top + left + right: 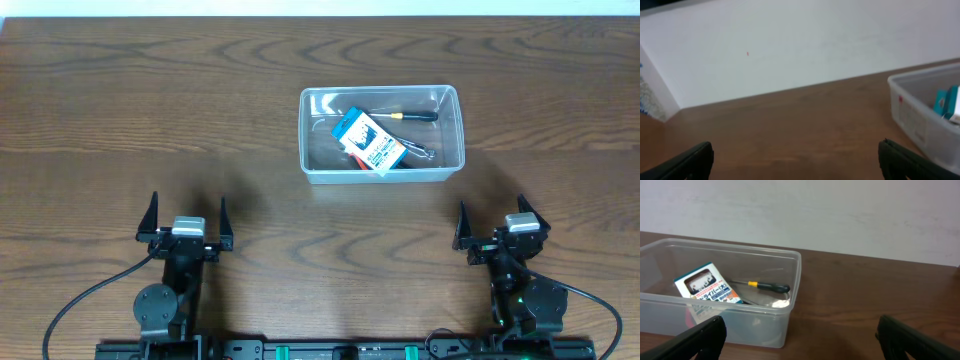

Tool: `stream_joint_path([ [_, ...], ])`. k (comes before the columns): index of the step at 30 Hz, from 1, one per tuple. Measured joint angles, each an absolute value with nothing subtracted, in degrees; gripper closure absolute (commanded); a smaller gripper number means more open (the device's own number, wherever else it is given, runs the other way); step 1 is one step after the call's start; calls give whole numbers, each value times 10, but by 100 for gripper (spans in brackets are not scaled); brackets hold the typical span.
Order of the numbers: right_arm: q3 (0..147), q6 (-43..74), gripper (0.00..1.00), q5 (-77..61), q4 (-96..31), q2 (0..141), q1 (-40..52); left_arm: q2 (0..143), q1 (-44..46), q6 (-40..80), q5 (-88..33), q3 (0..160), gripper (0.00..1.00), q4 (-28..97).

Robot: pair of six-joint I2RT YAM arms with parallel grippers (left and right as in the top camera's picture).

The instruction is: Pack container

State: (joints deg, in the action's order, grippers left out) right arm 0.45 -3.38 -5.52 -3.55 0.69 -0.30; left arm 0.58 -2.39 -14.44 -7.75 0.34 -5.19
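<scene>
The clear plastic container [381, 134] stands on the wooden table, a little right of centre. Inside it lie a blue-and-white box [368, 143], a black-handled screwdriver [412, 116] with a yellow collar, and something metallic and red partly hidden under the box. The right wrist view shows the container [720, 311] to the left, with the box [705, 289] and screwdriver [767, 286] in it. The left wrist view catches the container's corner [920, 107] at the right edge. My left gripper [186, 225] and right gripper [499, 226] both stand open and empty near the table's front edge, well short of the container.
A white wall [840, 215] runs behind the table's far edge. A white panel with blue print [651, 92] leans at the left edge of the left wrist view. Black cables [85, 300] trail from the arm bases at the front.
</scene>
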Motion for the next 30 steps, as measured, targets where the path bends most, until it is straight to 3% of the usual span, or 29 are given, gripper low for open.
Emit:
stream_joint_path([
  [6, 4, -34, 1, -55, -36, 7, -3, 6, -26, -143, -73, 8, 2, 6],
  [30, 4, -34, 1, -55, -36, 7, -3, 6, -26, -9, -71, 10, 2, 11],
])
